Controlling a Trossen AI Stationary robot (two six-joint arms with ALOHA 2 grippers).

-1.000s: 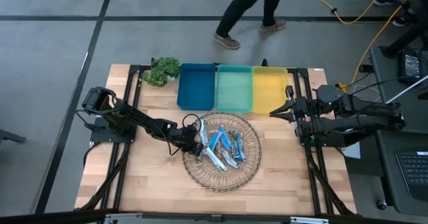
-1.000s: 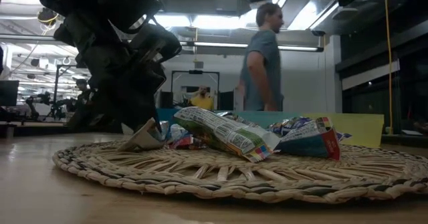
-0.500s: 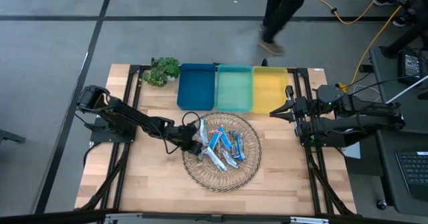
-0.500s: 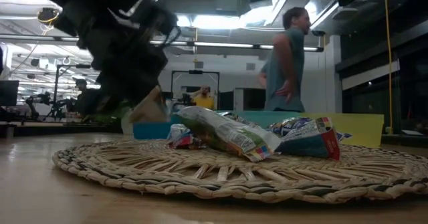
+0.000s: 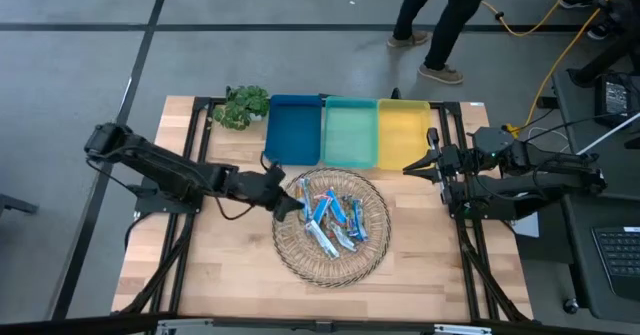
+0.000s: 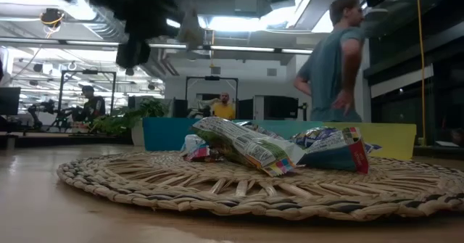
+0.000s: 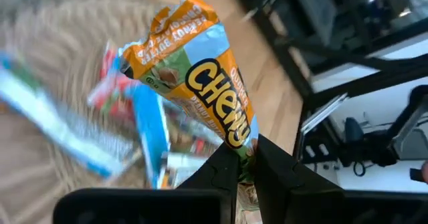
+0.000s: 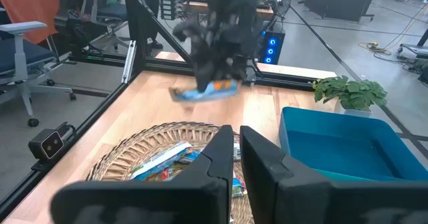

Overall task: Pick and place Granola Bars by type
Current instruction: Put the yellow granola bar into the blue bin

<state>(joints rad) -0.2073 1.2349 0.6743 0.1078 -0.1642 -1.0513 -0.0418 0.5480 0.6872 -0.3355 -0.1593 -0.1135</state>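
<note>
Nearest the low camera, the woven tray [image 6: 239,192] on the bench [image 5: 230,265] carries the remaining granola bars [image 6: 250,147], light, crinkly and slippery. Above its left rim, the left end effector [image 7: 246,162] pinches an orange-and-blue bar [image 7: 204,83] by one end seam, long axis running away from the fingertips; such a soft wrapper probably holds best at the seam. Beyond, the right end effector [image 8: 235,140] waits pressed together beside the yellow bin [image 5: 403,132].

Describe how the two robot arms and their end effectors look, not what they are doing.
Both arms are dark, jointed and slim, with black cables looping along them. The left end effector and the right end effector each end in two flat black fingers with angular tips. No markings are readable on either.
</note>
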